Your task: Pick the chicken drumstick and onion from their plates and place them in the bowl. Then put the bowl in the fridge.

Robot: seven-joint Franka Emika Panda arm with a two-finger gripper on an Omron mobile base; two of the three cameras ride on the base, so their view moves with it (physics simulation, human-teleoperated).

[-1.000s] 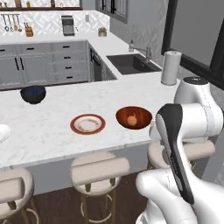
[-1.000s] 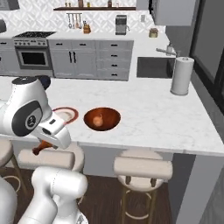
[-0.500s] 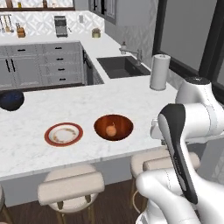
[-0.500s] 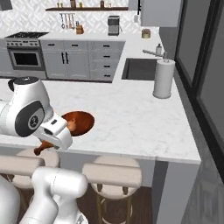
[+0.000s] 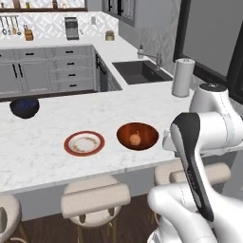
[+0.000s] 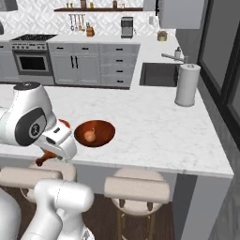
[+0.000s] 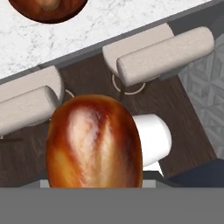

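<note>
My gripper (image 6: 48, 155) hangs in front of the counter edge, over the stools, shut on the chicken drumstick (image 6: 43, 158). Its thick glossy brown end (image 7: 94, 142) bulges large in the hand view and hides the fingertips. On the counter the wide reddish-brown bowl (image 5: 137, 135) (image 6: 94, 132) (image 7: 48, 8) holds the tan onion (image 5: 135, 138) (image 6: 89, 135). It stands to the right of the gripper and a little beyond it. Left of the bowl the red-rimmed plate (image 5: 84, 143) is empty. The fridge is out of view.
A dark blue bowl (image 5: 24, 107) sits at the far left of the counter. A paper towel roll (image 5: 182, 77) (image 6: 187, 85) stands beside the sink (image 5: 141, 71) (image 6: 159, 75). Padded stools (image 5: 95, 199) (image 6: 136, 187) (image 7: 162, 52) line the counter's near side.
The base has driven, so the whole scene has shifted in both base views. The drumstick stays in the gripper and the onion stays in the bowl.
</note>
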